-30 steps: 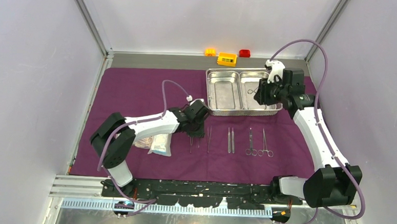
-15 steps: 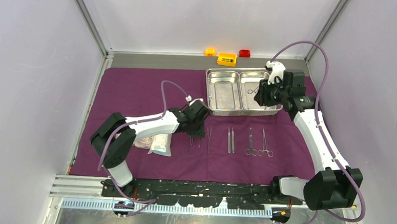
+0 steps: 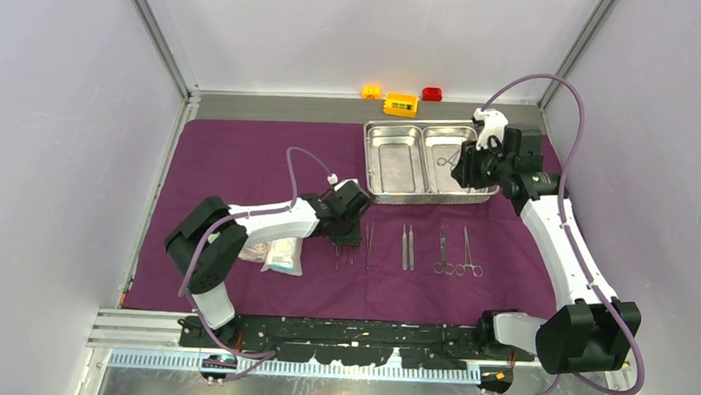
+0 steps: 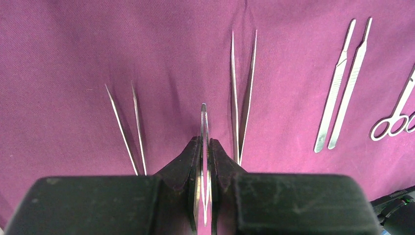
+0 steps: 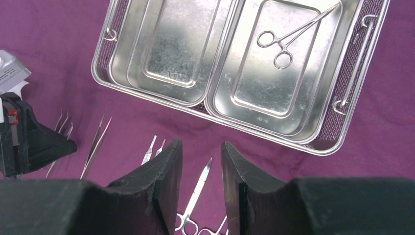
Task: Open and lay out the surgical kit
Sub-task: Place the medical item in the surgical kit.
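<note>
The dark-purple cloth (image 3: 240, 156) lies spread over the table. My left gripper (image 3: 345, 241) (image 4: 205, 142) is shut on thin steel tweezers (image 4: 204, 112), held low over the cloth. Two more tweezers lie either side of it, one (image 4: 125, 127) on the left and one (image 4: 243, 93) on the right. Further right lie two flat handles (image 3: 408, 248), then scissors and a clamp (image 3: 457, 253). The steel tray (image 3: 420, 160) (image 5: 345, 120) holds one clamp (image 5: 281, 41) in its right compartment. My right gripper (image 3: 464, 167) (image 5: 200, 144) hangs open above the tray's near right edge. Clear packets (image 3: 280, 255) lie by the left arm.
Yellow, orange and red toy bricks (image 3: 401, 102) sit beyond the cloth at the back wall. Side walls close in left and right. The tray's wire handle (image 5: 359, 54) lies along its right end.
The right wrist has drifted slightly right and toward me over the tray. The left gripper has stayed almost in place with the tweezers still in it.
</note>
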